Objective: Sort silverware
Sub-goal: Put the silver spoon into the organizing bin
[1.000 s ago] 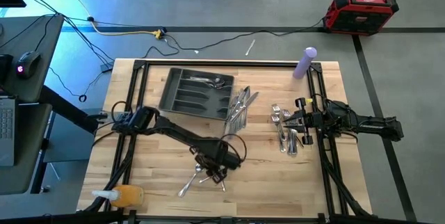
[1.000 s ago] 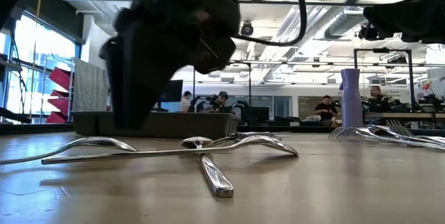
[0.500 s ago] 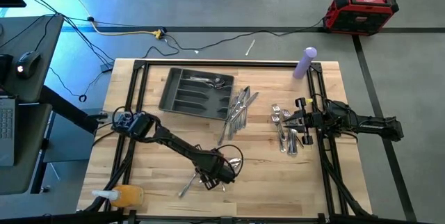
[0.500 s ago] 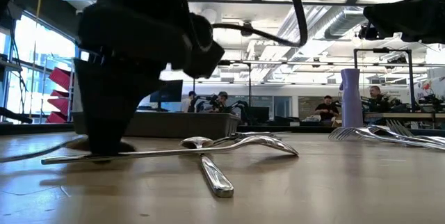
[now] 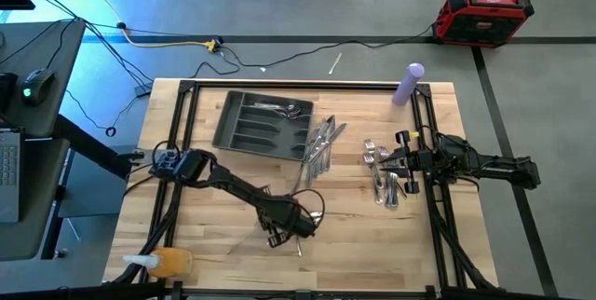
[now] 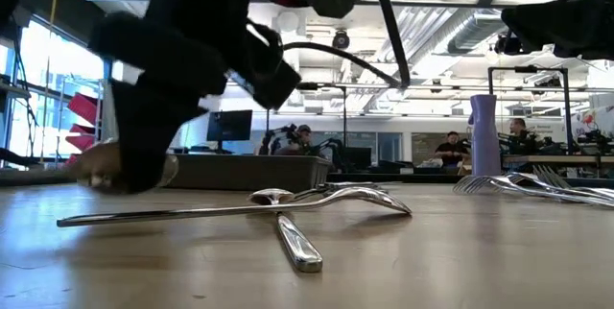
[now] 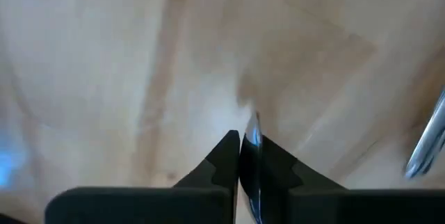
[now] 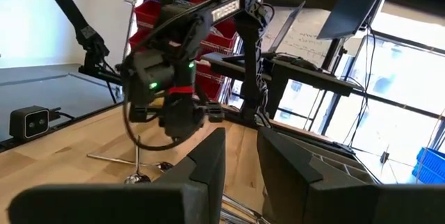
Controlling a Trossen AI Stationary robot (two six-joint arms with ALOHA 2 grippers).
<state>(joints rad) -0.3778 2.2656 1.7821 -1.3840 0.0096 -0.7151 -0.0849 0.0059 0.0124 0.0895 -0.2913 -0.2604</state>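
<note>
Now the left claw (image 5: 276, 237) is closed on one slim shiny piece of silverware (image 7: 252, 156) near the front of the light wooden counter (image 5: 223, 188).
Seen from the left wrist, the two dark fingers (image 7: 224, 163) press together with the thin metal piece pinched between them, its tip just above the wood; which kind of piece it is I cannot tell; a few loose spoons lie crossed on the counter beside this claw; a dark grey compartmented plastic tray (image 5: 264, 125) sits toward the back with some silverware already in it; another bundle (image 5: 321, 143) lies just beside the tray; the right claw (image 5: 402, 160) waits over a separate pile of forks (image 5: 384, 174), its fingers (image 8: 208, 161) slightly apart and holding nothing.
</note>
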